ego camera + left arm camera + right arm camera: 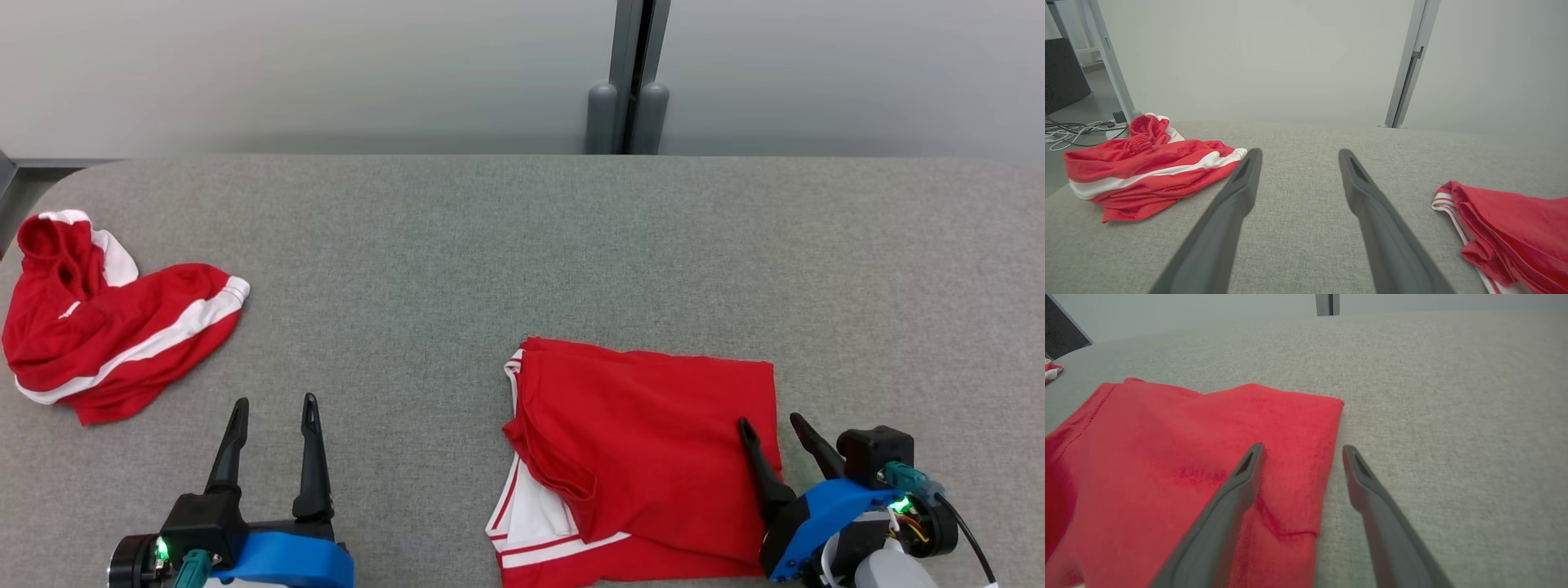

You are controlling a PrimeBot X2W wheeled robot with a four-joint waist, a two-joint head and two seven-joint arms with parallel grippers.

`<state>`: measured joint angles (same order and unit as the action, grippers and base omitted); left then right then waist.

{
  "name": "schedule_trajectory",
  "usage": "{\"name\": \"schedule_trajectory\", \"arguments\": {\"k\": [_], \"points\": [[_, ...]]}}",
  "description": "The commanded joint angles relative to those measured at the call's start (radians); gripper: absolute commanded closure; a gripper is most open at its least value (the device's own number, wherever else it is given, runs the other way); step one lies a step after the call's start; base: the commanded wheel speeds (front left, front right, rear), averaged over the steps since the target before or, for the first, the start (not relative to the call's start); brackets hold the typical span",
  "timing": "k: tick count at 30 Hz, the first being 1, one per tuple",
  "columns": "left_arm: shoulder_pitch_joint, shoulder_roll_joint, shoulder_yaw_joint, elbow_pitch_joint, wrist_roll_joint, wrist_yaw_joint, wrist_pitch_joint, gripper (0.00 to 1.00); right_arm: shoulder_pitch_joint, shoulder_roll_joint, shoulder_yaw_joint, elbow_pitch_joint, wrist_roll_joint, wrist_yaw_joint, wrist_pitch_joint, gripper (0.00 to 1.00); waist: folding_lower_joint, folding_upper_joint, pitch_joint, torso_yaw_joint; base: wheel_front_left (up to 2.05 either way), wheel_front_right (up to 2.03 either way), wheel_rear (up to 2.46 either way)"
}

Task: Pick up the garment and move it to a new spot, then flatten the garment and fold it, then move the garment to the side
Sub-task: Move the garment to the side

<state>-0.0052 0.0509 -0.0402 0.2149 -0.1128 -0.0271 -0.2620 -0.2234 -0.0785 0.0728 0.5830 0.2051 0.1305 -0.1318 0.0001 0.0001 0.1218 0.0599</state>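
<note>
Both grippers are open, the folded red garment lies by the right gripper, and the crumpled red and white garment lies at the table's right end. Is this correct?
No: the crumpled garment lies at the left end of the table, as the head view shows. The left gripper and right gripper are open, and the folded garment lies by the right one.

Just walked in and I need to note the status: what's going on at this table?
A two-armed robot is handling red clothes on a grey table. A folded garment, red with white stripes, lies by the right pincer, which is open, with one finger over the cloth's right edge and the other over bare table. A crumpled garment sits at the table's left. The left pincer is open and holds nothing.
</note>
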Motion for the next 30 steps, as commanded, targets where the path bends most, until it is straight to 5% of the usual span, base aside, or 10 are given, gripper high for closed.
{"name": "schedule_trajectory", "arguments": {"k": [1,11,12,13,14,15,30], "points": [[-0.022,-0.001,0.001,0.000,-0.003,0.002,-0.004,0.00,-0.028,-0.011,0.007,0.030,0.009,0.000,-0.009,0.00,-0.0001,-0.0001,0.016,0.008,0.00,0.00,0.00],[-0.035,-0.001,-0.008,0.007,-0.011,0.007,-0.004,0.00,-0.036,0.007,0.097,0.169,0.071,0.001,-0.010,0.00,-0.0001,-0.0001,0.035,0.004,0.00,0.00,0.00],[-0.036,-0.001,-0.010,0.008,-0.012,0.008,-0.004,0.00,-0.031,0.010,0.109,0.177,0.086,0.001,-0.010,0.24,-0.0001,-0.0001,0.034,0.003,0.00,0.00,0.00],[-0.036,-0.001,-0.010,0.008,-0.012,0.008,-0.004,0.00,-0.031,0.010,0.109,0.177,0.086,0.001,-0.010,0.24,-0.0001,-0.0001,0.034,0.003,0.00,0.00,0.00],[-0.038,-0.001,-0.012,0.009,-0.014,0.009,-0.004,0.00,-0.030,0.013,0.115,0.180,0.101,0.002,-0.016,0.82,-0.0001,-0.0001,0.033,0.001,0.00,0.00,0.00],[-0.039,-0.001,-0.015,0.010,-0.018,0.009,-0.004,0.00,-0.030,0.014,0.122,0.179,0.113,0.002,-0.026,1.00,-0.0001,-0.0001,0.033,0.000,0.00,0.00,0.00],[-0.131,-0.001,-0.059,-0.032,-0.039,0.015,-0.004,0.00,-0.321,-0.183,0.173,0.081,0.119,0.000,-0.027,1.00,-0.0001,-0.0001,0.149,-0.002,0.00,0.00,0.00]]}}
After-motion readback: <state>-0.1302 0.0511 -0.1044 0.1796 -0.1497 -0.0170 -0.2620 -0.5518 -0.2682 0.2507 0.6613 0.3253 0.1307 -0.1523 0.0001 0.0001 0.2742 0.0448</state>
